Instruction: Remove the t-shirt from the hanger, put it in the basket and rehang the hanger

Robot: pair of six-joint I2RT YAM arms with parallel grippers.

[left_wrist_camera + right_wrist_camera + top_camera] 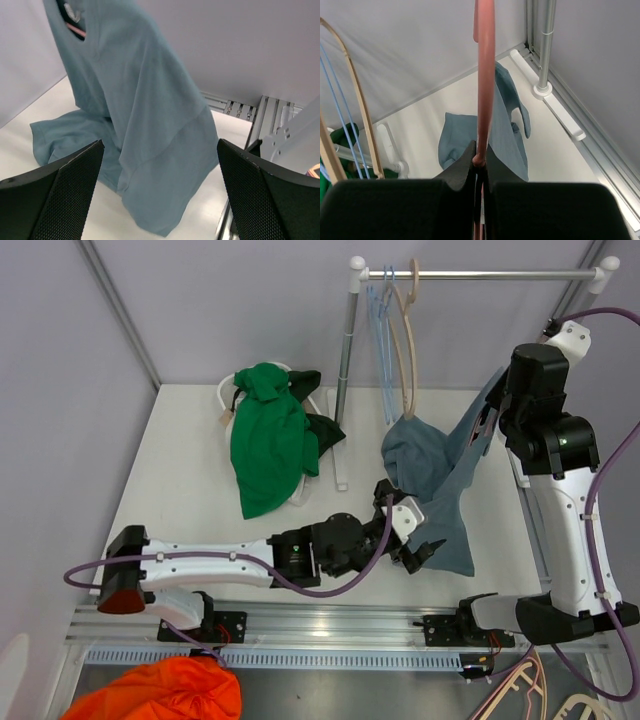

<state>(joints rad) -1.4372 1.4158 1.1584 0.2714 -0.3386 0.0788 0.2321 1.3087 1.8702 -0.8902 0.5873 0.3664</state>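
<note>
Fabric looks soft, light, limp: t-shirt (440,490) drapes right of centre, hem (150,220) pooled on desk (190,480). My right tool (479,156) pinches the hanger (484,75); left tool (408,530) gapes wide beside the hem, where I'd grab.

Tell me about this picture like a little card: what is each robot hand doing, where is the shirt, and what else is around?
left gripper: open, low beside the shirt, holding nothing
right gripper: shut on the thin pink hanger, raised above the table
blue-grey t-shirt: on the pink hanger, its lower part draped on the white table
task state: shirt not off the hanger yet
also there: crumpled green shirt on the table; wooden hanger on the metal rail
</note>
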